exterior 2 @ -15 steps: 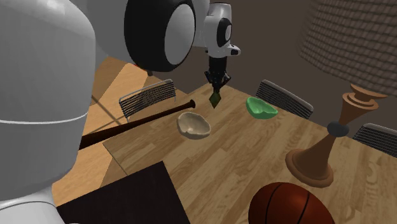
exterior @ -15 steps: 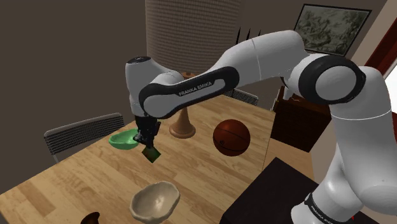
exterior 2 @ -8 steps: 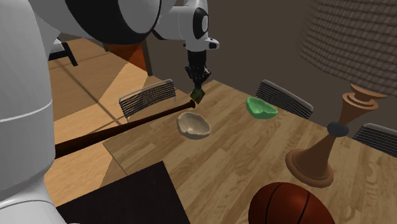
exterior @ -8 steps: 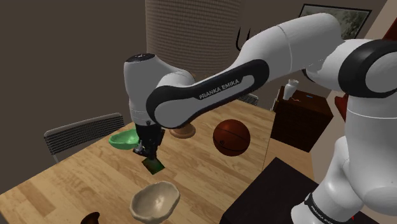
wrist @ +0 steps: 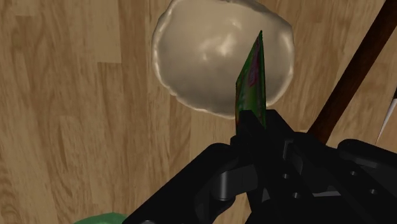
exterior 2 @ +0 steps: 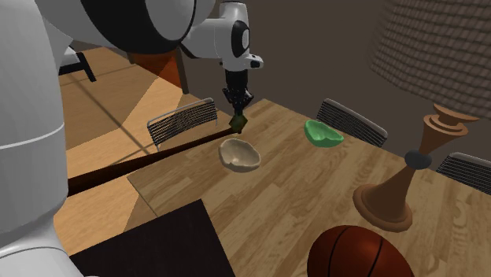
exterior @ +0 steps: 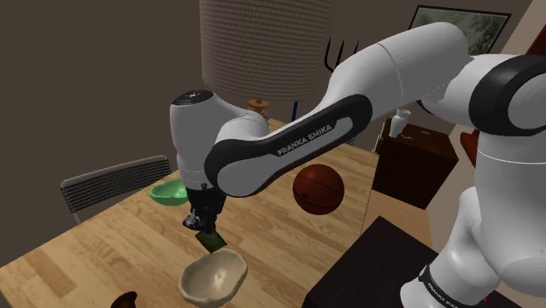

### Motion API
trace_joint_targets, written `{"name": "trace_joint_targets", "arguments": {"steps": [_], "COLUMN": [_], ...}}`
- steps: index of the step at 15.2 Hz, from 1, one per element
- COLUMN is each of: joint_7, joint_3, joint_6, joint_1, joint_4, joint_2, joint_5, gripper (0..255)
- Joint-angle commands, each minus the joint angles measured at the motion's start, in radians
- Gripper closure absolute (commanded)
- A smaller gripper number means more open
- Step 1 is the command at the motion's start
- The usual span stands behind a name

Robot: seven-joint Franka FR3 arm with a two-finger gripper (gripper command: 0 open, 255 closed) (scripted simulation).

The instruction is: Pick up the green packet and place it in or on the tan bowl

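Carrying step; the gripper (exterior: 204, 220), clamped on the green packet (wrist: 252, 79), hangs over the tan bowl (wrist: 203, 57); next, probably centre, lower, release

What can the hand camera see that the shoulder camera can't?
Wrist view's extra: red print on the green packet, which hangs edge-on over the hollow of the tan bowl. Shoulder view's extra: a basketball, a chair and a framed picture. Shared: the gripper with its jaws shut on the packet, the bowl, and the wooden table.
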Motion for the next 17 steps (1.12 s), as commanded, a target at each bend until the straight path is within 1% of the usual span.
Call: {"name": "trace_joint_targets", "arguments": {"steps": [1, 16, 17], "joint_7": [0.006, 0.041, 0.041], "joint_3": [-0.003, -0.031, -0.031], "joint_6": [0.022, 0.175, 0.175], "joint_1": [0.003, 0.021, 0.021], "joint_4": [-0.008, -0.048, -0.048], "joint_2": [0.015, 0.133, 0.133], "joint_5": [-0.006, -0.056, -0.056], "gripper": [255, 255, 255]}}
